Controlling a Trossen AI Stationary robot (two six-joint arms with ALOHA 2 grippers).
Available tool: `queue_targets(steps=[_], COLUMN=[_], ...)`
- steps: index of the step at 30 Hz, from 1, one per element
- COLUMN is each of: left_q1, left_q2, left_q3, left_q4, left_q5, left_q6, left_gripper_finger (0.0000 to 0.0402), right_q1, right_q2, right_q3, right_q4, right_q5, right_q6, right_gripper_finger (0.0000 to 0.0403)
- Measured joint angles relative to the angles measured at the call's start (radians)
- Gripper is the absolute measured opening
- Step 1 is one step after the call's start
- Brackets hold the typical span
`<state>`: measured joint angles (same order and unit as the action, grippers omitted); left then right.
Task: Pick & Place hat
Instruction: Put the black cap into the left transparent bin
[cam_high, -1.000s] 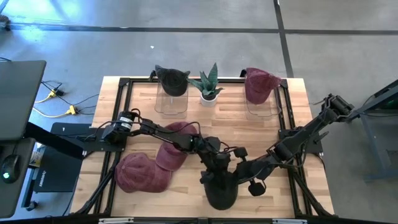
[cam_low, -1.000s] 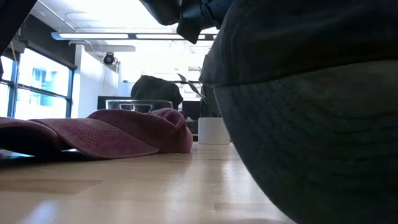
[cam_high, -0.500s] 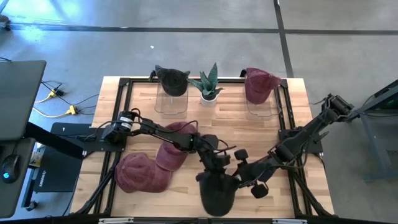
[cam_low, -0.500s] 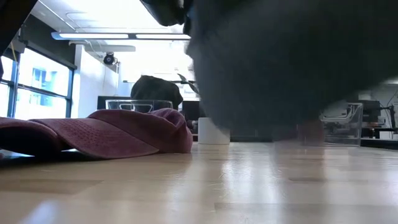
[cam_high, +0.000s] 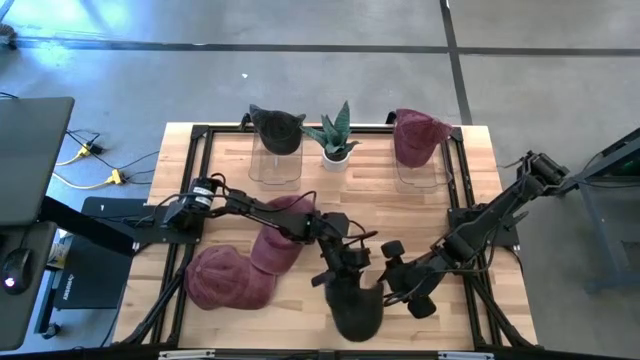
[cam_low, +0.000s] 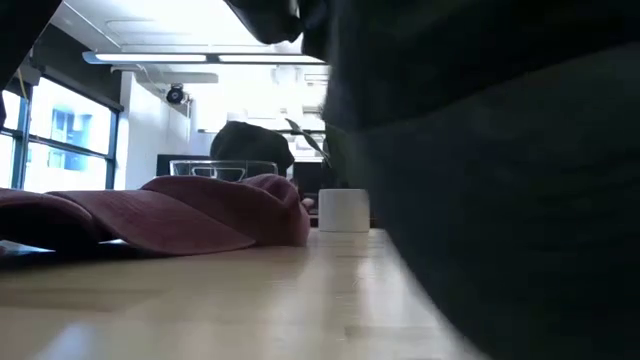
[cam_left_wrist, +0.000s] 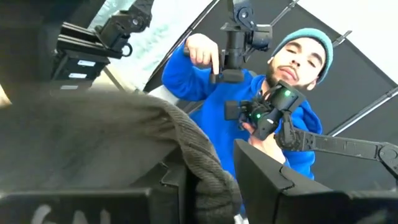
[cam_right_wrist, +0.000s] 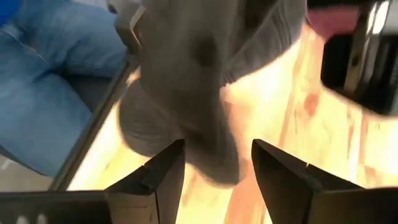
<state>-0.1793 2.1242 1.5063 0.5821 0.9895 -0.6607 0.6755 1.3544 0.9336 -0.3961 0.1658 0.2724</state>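
Observation:
A dark grey hat (cam_high: 355, 305) hangs near the table's front edge and fills the right of the low view (cam_low: 500, 180). My left gripper (cam_high: 338, 268) is just behind it and is shut on its rim. My right gripper (cam_high: 392, 280) stands open just right of the hat, with the hat (cam_right_wrist: 186, 81) ahead of its fingers and apart from them. Two maroon hats (cam_high: 225, 280) (cam_high: 280, 235) lie crown-up on the table's left half. My left gripper pinches the dark hat's ribbed rim (cam_left_wrist: 200, 158) between its two fingers, a folded edge of it running between them. The brim hangs below and toward the near edge. I cannot tell whether its lowest part rests on the table.
At the back stand two clear stands, one with a dark hat (cam_high: 276, 128) and one with a maroon hat (cam_high: 418, 135), and a potted plant (cam_high: 336, 140) between them. A person in a blue top (cam_left_wrist: 261, 99) sits beyond the table's near side.
Half a second ago the dark hat swung up clear of the tabletop in the low view. It has since come back down low over the table near the front edge.

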Motion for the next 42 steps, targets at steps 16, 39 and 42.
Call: queue_targets(steps=[16, 39, 42], left_q1=[0.016, 0.481, 0.51], left_q2=[-0.017, -0.39, -0.39], left_q3=[-0.001, 0.206, 0.411], left_q4=[-0.136, -1.167, -1.565], left_q5=[0.097, 0.102, -0.133], left_q6=[-0.063, 0.367, 0.637], left_gripper_finger=[0.0012, 0.0006, 0.0006], right_q1=[0.061, 0.06, 0.06], right_q2=[0.0, 0.0, 0.0], right_q3=[-0.001, -0.001, -0.001], right_q4=[-0.033, -0.05, -0.05], right_q5=[0.12, 0.121, 0.121], right_q6=[0.037, 0.038, 0.035], right_gripper_finger=[0.0166, 0.0154, 0.0154])
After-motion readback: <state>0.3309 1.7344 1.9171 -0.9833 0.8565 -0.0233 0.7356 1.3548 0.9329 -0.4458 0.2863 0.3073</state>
